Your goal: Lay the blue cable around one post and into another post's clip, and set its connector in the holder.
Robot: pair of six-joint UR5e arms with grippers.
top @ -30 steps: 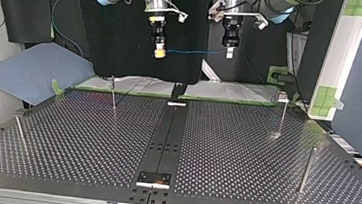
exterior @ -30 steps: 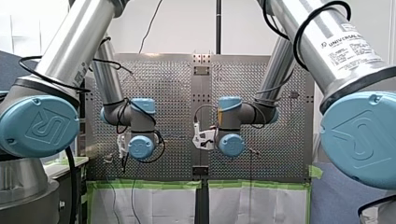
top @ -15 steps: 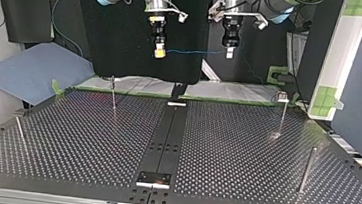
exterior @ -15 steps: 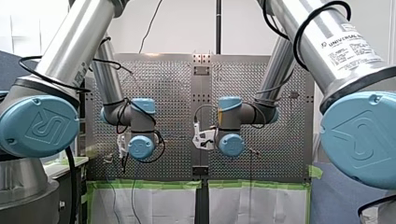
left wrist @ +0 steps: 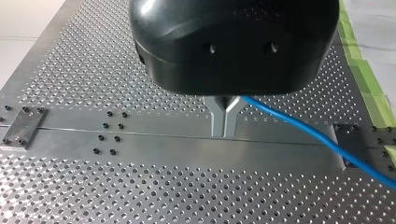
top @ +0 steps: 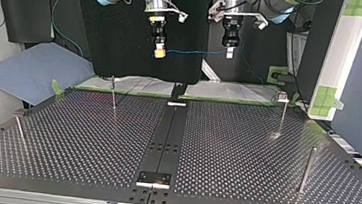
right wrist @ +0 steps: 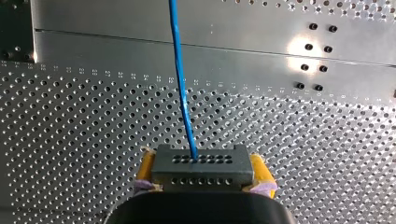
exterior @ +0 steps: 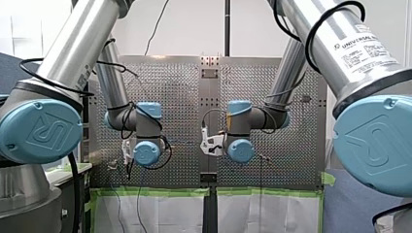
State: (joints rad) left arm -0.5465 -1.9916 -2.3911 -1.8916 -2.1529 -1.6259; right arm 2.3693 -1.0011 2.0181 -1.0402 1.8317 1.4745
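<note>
My left arm (exterior: 77, 43) and my right arm (exterior: 335, 39) are built of smooth silver tubes joined by round joints with light blue caps (exterior: 40, 130), each cap embossed with a curled logo. Black cables (exterior: 316, 29) loop loosely along the tubes. Black lettering (exterior: 362, 46) reading UNIVERSAL ROBOTS, with finer print under it, marks the right arm's tube. White brackets (exterior: 212, 143) are fixed at both wrists. The left jaws have a rounded, glossy black housing (left wrist: 233, 42) with two small holes and narrow grey metal fingers (left wrist: 217, 120). The right jaws carry yellow pads (right wrist: 259, 169) on a black body.
</note>
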